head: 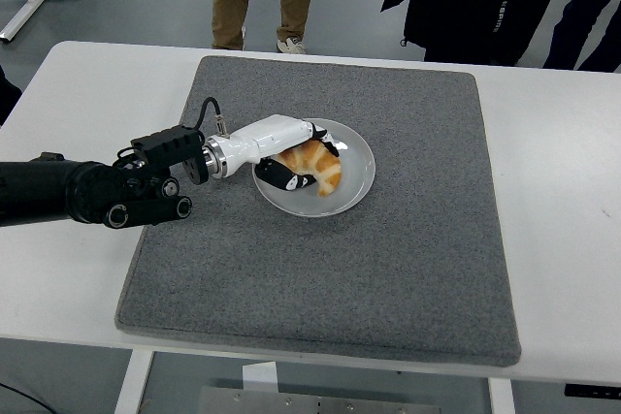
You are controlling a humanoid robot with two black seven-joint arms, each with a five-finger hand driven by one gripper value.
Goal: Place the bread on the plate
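Bright, even overhead light; sharp picture with little shadow.

The white bench point(78, 84) reads bright but not blown out, and the grey mat point(408, 239) keeps its nap visible across the centre of the frame. Shadows are soft and short: a faint dark band lies under the black left arm point(68, 191) at the left edge, and a thin one under the mat's lower edge. The white plate point(357, 167) carries a mild sheen without hard glare. The white shell of the left hand point(281, 143) is bright yet detailed. Focus holds to the corners; the bench's far edge bows slightly toward the upper frame.
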